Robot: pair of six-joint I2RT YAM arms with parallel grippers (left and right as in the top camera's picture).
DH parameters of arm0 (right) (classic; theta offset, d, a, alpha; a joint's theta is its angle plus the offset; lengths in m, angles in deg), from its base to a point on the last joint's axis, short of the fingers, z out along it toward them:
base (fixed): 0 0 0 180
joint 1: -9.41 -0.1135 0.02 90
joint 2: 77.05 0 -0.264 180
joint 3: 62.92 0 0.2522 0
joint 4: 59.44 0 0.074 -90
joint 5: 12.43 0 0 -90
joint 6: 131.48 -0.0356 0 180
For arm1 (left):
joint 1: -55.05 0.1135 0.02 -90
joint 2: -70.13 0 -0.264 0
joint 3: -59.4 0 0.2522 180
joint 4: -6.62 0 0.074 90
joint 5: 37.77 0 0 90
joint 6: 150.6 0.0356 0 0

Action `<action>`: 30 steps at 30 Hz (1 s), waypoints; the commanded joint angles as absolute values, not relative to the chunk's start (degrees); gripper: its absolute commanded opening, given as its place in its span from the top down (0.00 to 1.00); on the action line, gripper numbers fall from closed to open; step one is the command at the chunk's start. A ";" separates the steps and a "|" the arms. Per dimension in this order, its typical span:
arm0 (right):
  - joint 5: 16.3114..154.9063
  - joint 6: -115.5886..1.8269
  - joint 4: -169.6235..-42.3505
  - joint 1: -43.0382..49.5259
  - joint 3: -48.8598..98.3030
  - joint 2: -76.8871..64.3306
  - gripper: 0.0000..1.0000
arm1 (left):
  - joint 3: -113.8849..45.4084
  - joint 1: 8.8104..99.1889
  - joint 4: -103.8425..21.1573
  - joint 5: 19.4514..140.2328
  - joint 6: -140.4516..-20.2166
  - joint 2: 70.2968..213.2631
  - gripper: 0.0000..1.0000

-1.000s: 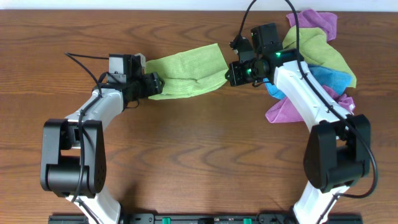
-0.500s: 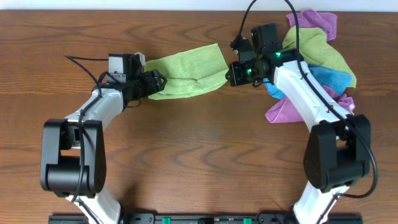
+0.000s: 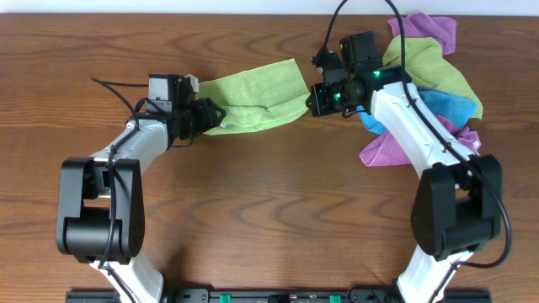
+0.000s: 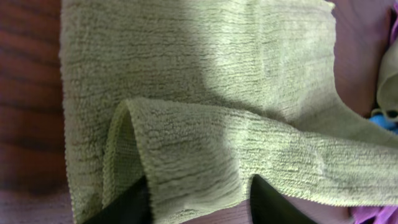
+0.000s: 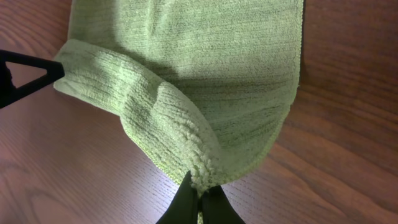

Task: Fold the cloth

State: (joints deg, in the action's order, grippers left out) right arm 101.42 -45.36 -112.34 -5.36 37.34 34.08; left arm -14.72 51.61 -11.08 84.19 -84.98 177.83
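A light green cloth (image 3: 253, 99) lies partly doubled on the wooden table, stretched between my two grippers. My left gripper (image 3: 208, 114) is at its left end. In the left wrist view the fingers (image 4: 199, 186) are spread apart, with a raised fold of the cloth (image 4: 205, 74) lying between them, not pinched. My right gripper (image 3: 310, 99) is at the cloth's right end. In the right wrist view its fingers (image 5: 200, 186) are shut on a bunched edge of the cloth (image 5: 205, 62), which is lifted slightly off the table.
A pile of purple, green and blue cloths (image 3: 429, 76) lies at the back right, beside the right arm. The left gripper's black fingertip (image 5: 25, 74) shows at the left edge of the right wrist view. Bare wooden table (image 3: 269, 210) lies in front.
The left arm has shifted slightly to the right, toward the cloth. The right gripper and the cloth have hardly moved.
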 commanded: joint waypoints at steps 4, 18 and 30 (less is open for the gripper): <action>101.27 -44.62 -112.21 -6.06 38.50 33.23 0.99 | -15.59 51.69 -10.95 84.93 -85.09 178.60 0.91; 101.40 -44.77 -107.13 -6.43 38.50 33.23 0.98 | -19.55 54.01 -9.81 85.22 -85.53 178.03 0.94; 102.71 -51.98 -95.79 -6.43 39.18 39.41 0.98 | -25.32 57.16 -8.15 84.67 -87.03 178.93 0.94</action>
